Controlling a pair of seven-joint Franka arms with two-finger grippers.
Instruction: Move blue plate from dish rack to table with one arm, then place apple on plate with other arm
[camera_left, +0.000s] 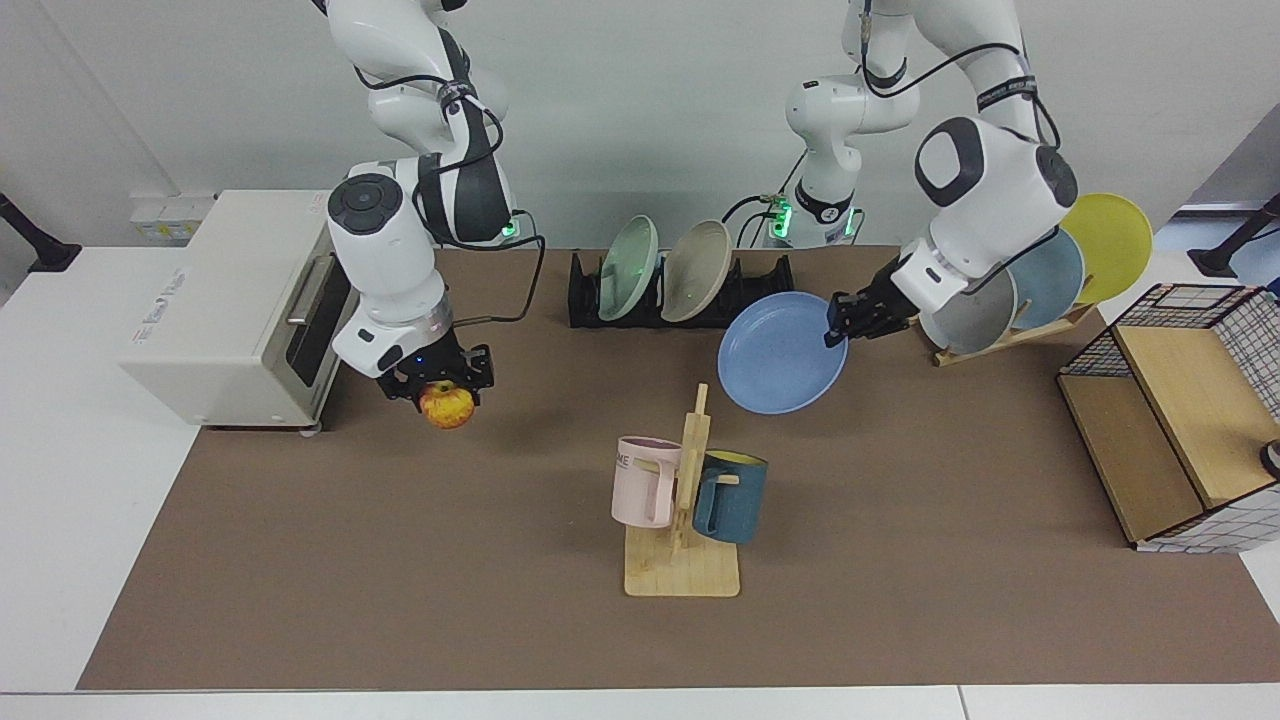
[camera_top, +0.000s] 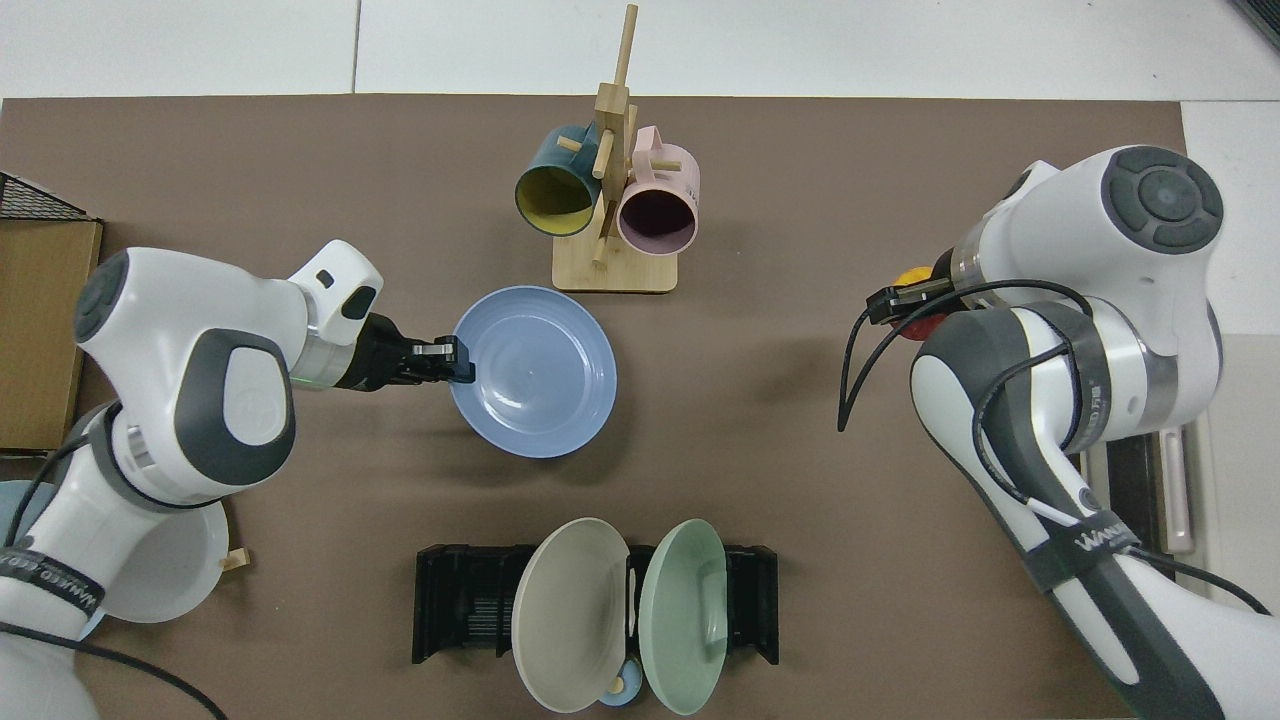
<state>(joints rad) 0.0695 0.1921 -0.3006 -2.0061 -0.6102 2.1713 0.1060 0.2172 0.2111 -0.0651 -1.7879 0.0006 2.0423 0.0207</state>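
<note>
Plate off the rack, carried in the air over the table, well in from every edge. It sits between the rack and the mug tree, nearly level, tilted a little in the facing view, hollow side up. Shadow on the brown cover beneath it in the top view; no contact with the table.

Left gripper: fingers pinched on the plate's rim, on the side toward the wooden plate stand. Plate juts out from the gripper toward the table's middle. Arm reaches in from the stand end.

Right gripper: fingers closed around the apple, gripping it from above. Apple hangs below the gripper, clear of the table, just in front of the toaster oven near that end of the table. In the top view the arm hides most of the apple.

Apple and plate well apart.

Rack at the back edge holds 2 plates, 1 green, 1 beige, both upright in slots. Mug tree holds 2 mugs, pink and dark blue.
</note>
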